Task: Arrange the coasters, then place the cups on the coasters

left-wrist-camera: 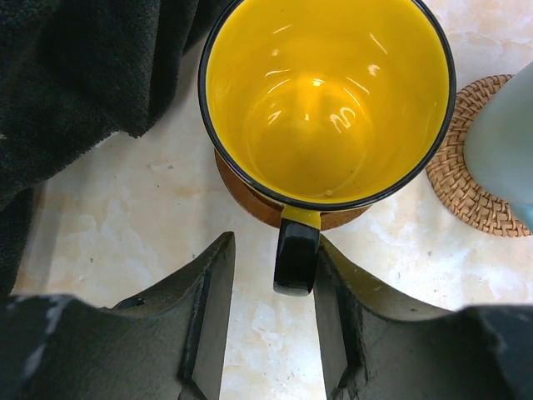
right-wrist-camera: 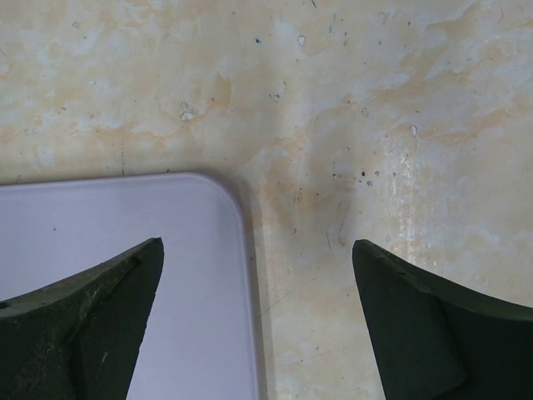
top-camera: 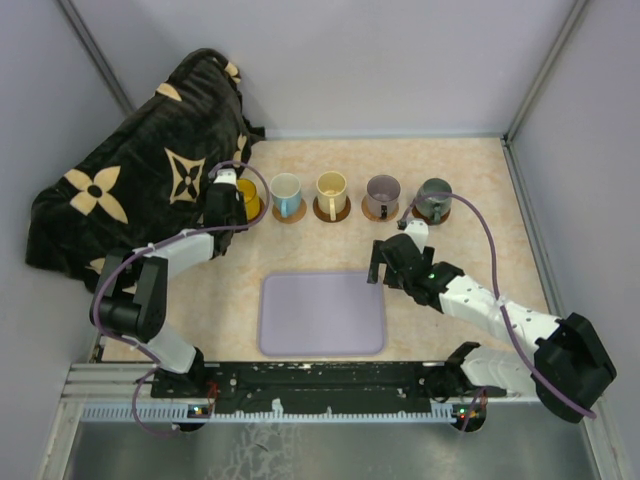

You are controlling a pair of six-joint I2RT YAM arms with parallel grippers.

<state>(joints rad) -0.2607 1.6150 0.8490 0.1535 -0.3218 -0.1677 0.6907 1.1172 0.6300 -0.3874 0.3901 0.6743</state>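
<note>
Top external view: the table (top-camera: 480, 180) carries a black flower-patterned blanket (top-camera: 130, 190) that covers its far left corner, and a lavender tray (top-camera: 320, 315) lying near the middle of its near edge. The left arm (top-camera: 150, 285) folds at the elbow and reaches toward the far left, ending at the blanket's edge. The right arm (top-camera: 490, 305) extends from the near right corner toward the table's middle, wrist pointing down. Five cups stand in a row along the far edge, each on one of the coasters (top-camera: 331, 213): yellow cup (top-camera: 248, 203), light-blue cup (top-camera: 286, 192), cream cup (top-camera: 331, 188), mauve cup (top-camera: 383, 192), grey-green cup (top-camera: 435, 195). Left wrist view: the left gripper (left-wrist-camera: 273, 240) is partly open and straddles the yellow cup's handle (left-wrist-camera: 296, 258). One finger stands clear of the handle and the other lies just beside it; contact cannot be confirmed. The dark brown coaster (left-wrist-camera: 250, 200) is mostly hidden under this cup. The light-blue cup is blurred and cut off at the frame edge above a woven tan coaster (left-wrist-camera: 462, 183). Right wrist view: the right gripper (right-wrist-camera: 256, 244) is spread wide, holding nothing, above the tray's far right corner.
</note>
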